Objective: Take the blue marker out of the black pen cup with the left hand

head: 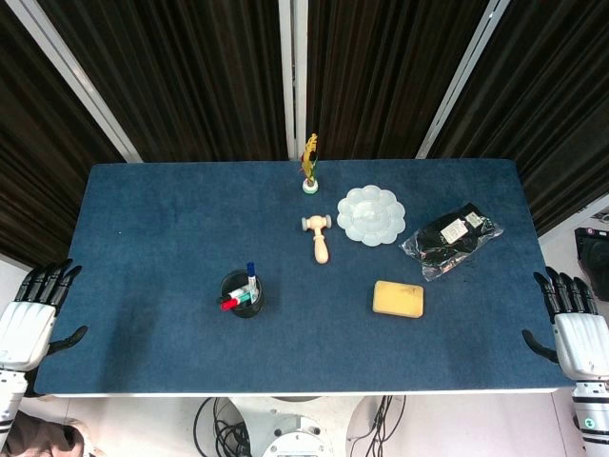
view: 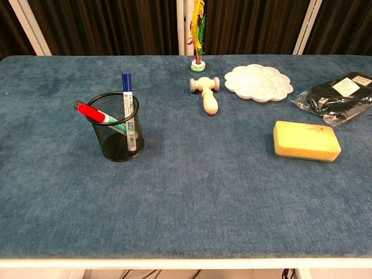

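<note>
The black mesh pen cup [head: 242, 293] [view: 115, 127] stands on the blue table, left of centre. A blue-capped marker [head: 251, 273] [view: 127, 85] stands upright in it, with a red-capped marker [head: 229, 304] [view: 92, 112] leaning beside it. My left hand [head: 36, 309] hangs off the table's left front corner, fingers spread, holding nothing, far from the cup. My right hand [head: 571, 324] is off the right front corner, also spread and empty. Neither hand shows in the chest view.
A yellow sponge [head: 398, 298] [view: 306, 140] lies right of centre. Behind it are a wooden roller [head: 319, 238] [view: 207, 95], a white palette dish [head: 370, 214] [view: 258, 82], a black bagged item [head: 453, 238] [view: 340, 96] and a feathered shuttlecock [head: 310, 167] [view: 198, 35].
</note>
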